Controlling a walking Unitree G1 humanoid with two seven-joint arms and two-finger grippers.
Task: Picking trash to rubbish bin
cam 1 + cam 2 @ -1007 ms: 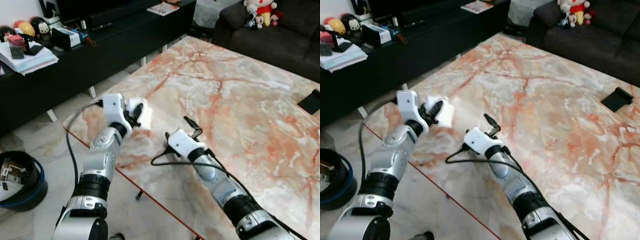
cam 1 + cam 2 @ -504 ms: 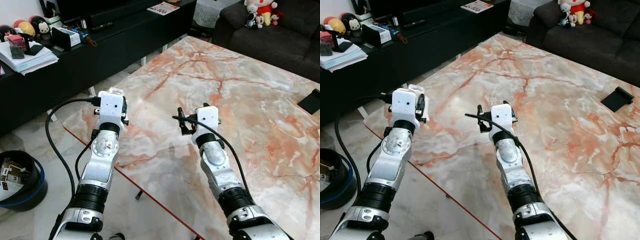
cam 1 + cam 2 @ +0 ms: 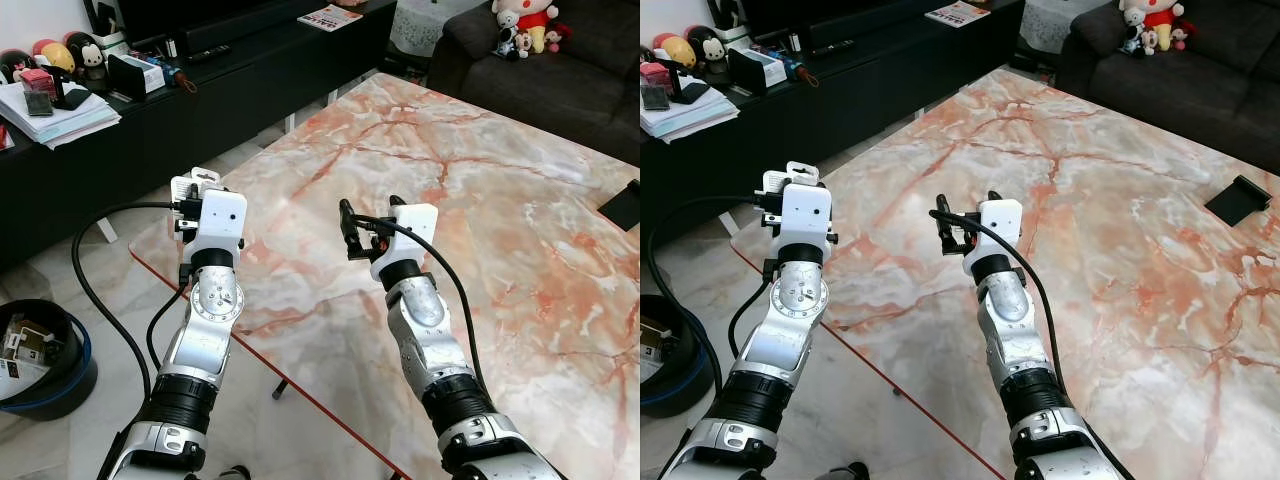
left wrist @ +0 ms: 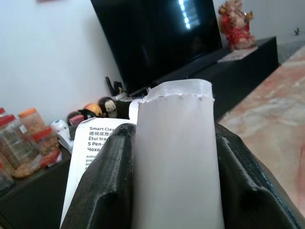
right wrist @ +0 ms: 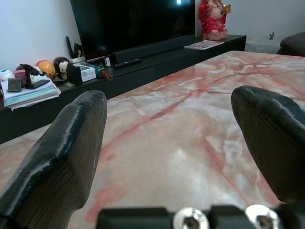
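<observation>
My left gripper is raised beyond the near left corner of the marble table, shut on a white packet. In the left wrist view the white packet stands between the black fingers, with a printed card behind it. My right gripper is held level over the table's near part, open with nothing between its fingers. The rubbish bin, dark with a blue rim, stands on the floor at the lower left with scraps in it.
A long black TV console with books, boxes and toys runs along the left. A dark sofa with plush toys is at the back right. A small black object lies at the table's right edge.
Both arms have swung up and now point forward. The left gripper has carried the white packet left, off the table corner. The right gripper has lifted off the tabletop.
</observation>
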